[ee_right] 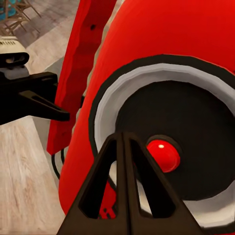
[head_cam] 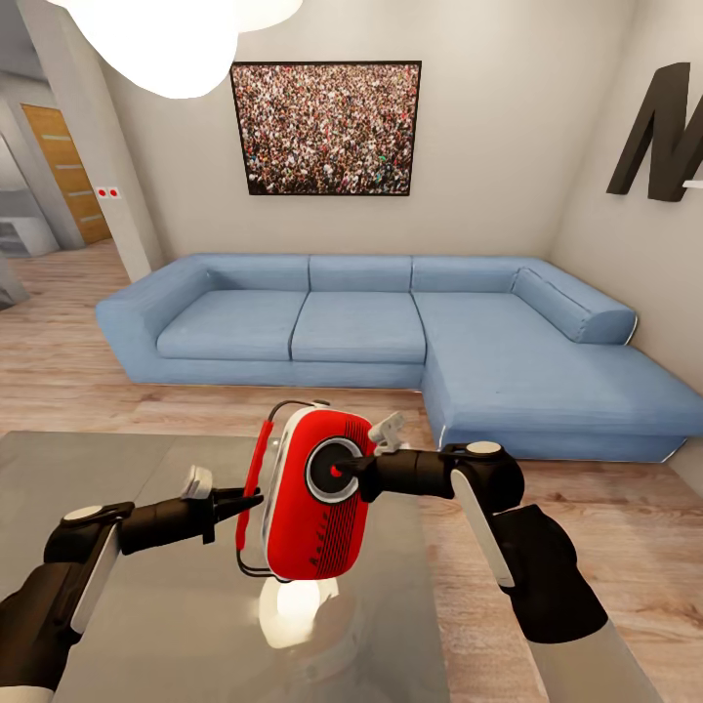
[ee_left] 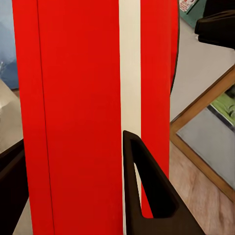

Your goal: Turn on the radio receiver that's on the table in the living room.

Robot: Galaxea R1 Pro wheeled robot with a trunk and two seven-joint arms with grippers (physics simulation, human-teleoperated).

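Red plastic shell, rounded corners: the radio receiver (head_cam: pixel 317 493) is held upright above the glossy grey table (head_cam: pixel 117 625), a lamp's glow mirrored in the top below. Head view: long axis near vertical, red front with the round dial (head_cam: pixel 335 470) facing the robot and slightly toward its right. The left gripper (head_cam: pixel 239 503) pinches the radio by its red handle bar; the right gripper (head_cam: pixel 363 471) reaches in with its tip at the dial's centre. Blue sofa (head_cam: pixel 391 332) and framed crowd picture (head_cam: pixel 326 129) behind.

Left wrist view: the radio's red handle bar sits between two dark fingers (ee_left: pixel 147 191), jaws clamped on it.

Right wrist view: fingers (ee_right: pixel 122 191) drawn together to a point, nothing between them, just beside the red button (ee_right: pixel 163 154) in the dial; contact probably, though hard to confirm.

Handling judgement: rigid, light, smooth-sided, likely to swivel under a push. Best grip is across the thin edges.
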